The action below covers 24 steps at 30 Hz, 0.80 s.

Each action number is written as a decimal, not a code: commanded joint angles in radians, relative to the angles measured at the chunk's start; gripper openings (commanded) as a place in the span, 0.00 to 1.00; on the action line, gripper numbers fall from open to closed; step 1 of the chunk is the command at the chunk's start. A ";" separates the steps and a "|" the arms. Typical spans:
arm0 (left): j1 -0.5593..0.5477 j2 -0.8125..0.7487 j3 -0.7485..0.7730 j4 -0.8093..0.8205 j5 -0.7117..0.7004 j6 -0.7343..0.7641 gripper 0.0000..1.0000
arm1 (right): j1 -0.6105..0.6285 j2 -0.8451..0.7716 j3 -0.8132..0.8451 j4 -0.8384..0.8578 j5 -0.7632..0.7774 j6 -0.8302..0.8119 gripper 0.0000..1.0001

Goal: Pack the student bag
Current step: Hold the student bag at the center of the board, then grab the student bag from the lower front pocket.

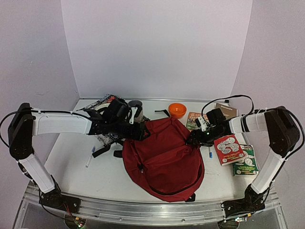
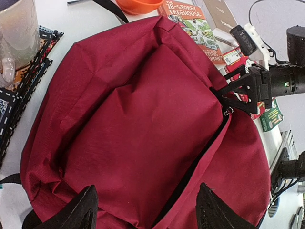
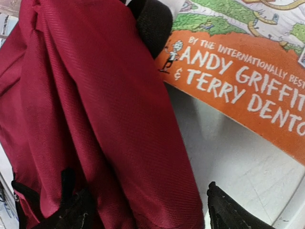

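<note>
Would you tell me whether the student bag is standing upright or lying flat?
Lying flat: the student bag is spread on the table, its broad red face turned up.

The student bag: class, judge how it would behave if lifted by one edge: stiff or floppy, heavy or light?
Probably floppy: the student bag lies slumped with creased fabric. Likely light for its size, since it looks fairly flat and unfilled. Its slack zip opening would probably gape when lifted.
</note>
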 commanded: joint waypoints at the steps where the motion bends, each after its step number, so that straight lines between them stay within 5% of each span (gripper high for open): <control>1: -0.003 0.014 0.019 0.037 0.056 -0.043 0.72 | 0.003 0.001 -0.006 0.013 -0.092 -0.032 0.75; 12: -0.025 0.103 0.116 0.058 0.123 -0.148 0.71 | 0.043 -0.147 -0.060 0.030 -0.126 0.032 0.03; 24: -0.090 0.204 0.291 0.061 0.188 -0.200 0.65 | 0.164 -0.361 -0.090 0.026 0.049 0.141 0.00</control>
